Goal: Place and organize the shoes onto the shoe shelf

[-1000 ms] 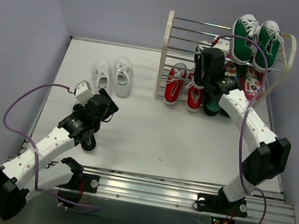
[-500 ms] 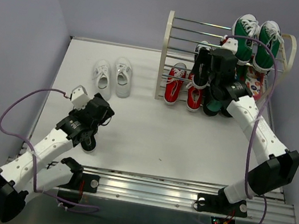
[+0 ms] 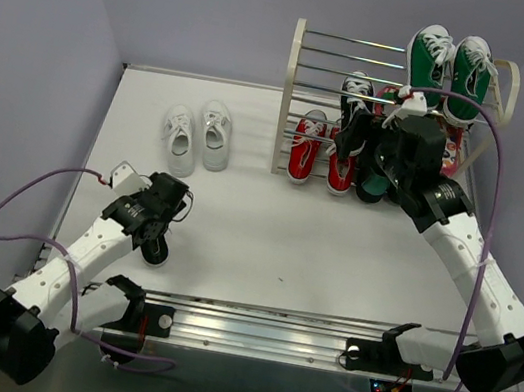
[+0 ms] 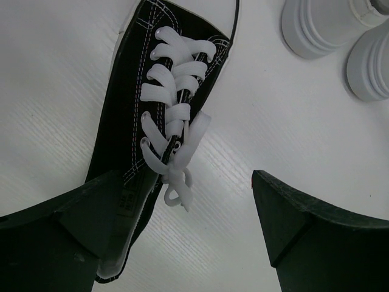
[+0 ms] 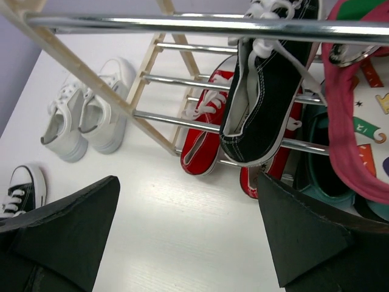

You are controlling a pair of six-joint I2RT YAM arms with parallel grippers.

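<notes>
The shoe shelf [image 3: 287, 99] stands at the back right. One black sneaker [image 3: 355, 103] lies tilted on its middle rods, and the red pair [image 3: 306, 148] sits on the bottom tier. My right gripper [image 3: 370, 159] is open and empty just right of the black sneaker [image 5: 273, 79], apart from it. The other black sneaker [image 3: 156, 250] lies on the table under my open left gripper [image 3: 161, 219]. In the left wrist view its laces [image 4: 170, 115] sit between the fingers, with the heel by the left finger [image 4: 61, 243]. The white pair [image 3: 198, 134] stands on the table left of the shelf.
Green sneakers [image 3: 448, 72] sit on the shelf's top tier. Pink patterned flip-flops [image 5: 355, 121] fill the shelf's right side. The white pair's heels [image 4: 322, 24] show just beyond the left gripper. A metal rail [image 3: 319, 333] runs along the near table edge.
The right gripper left the black sneaker on the shelf rods and drew back. The left arm pulled back toward the near left, staying over the other black sneaker.
</notes>
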